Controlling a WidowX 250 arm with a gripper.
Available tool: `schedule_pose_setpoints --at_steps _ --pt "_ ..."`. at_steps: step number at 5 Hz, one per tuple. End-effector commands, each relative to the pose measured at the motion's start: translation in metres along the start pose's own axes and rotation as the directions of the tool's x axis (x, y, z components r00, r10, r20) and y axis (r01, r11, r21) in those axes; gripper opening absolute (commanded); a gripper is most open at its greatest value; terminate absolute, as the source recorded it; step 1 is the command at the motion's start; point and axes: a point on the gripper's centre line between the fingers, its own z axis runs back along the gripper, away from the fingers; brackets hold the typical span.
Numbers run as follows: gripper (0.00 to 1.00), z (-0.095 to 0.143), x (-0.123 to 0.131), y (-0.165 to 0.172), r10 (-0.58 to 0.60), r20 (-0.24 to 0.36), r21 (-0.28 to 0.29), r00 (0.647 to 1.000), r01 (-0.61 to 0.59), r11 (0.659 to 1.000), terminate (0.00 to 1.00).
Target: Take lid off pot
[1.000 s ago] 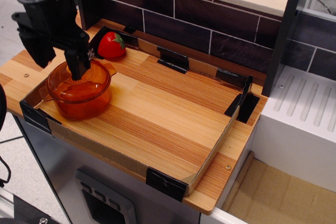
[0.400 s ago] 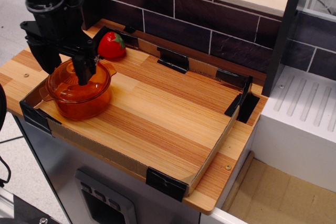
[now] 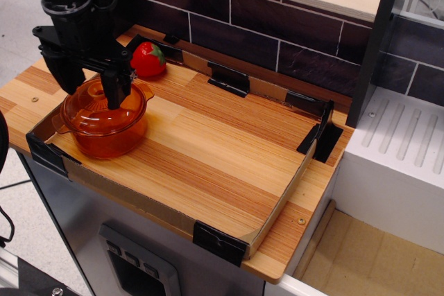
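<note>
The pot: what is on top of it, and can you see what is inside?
The domed orange lid sits on the pot, with the gripper over its centre, the knob still showing. Through the translucent walls nothing clear shows inside; I cannot tell whether the pot holds anything.

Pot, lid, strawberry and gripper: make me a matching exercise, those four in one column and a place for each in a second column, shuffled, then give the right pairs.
Column one:
1. pot
2. lid
3. strawberry
4. gripper

Column two:
A. by the back wall, behind the pot
B. on top of the pot
C. at the board's left end, standing on the wood
D. right above the lid, fingers pointing down

Pairs: 1-C, 2-B, 3-A, 4-D
</note>
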Motion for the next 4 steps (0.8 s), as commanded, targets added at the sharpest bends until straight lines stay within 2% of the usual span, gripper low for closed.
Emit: schedule_pose_setpoints --at_steps 1,2,3,4 --pt "0.00 0.006 0.014 0.005 0.013 0.030 0.024 0.999 -0.014 1.000 0.00" --pt "0.00 0.006 0.016 0.006 0.014 0.027 0.022 1.000 -0.015 1.000 0.00" --pt "0.00 0.019 0.023 0.006 0.034 0.031 0.011 0.999 -0.034 0.999 0.00" --pt "0.00 0.047 0.028 -0.003 0.067 0.023 -0.017 0.997 -0.067 0.998 0.00"
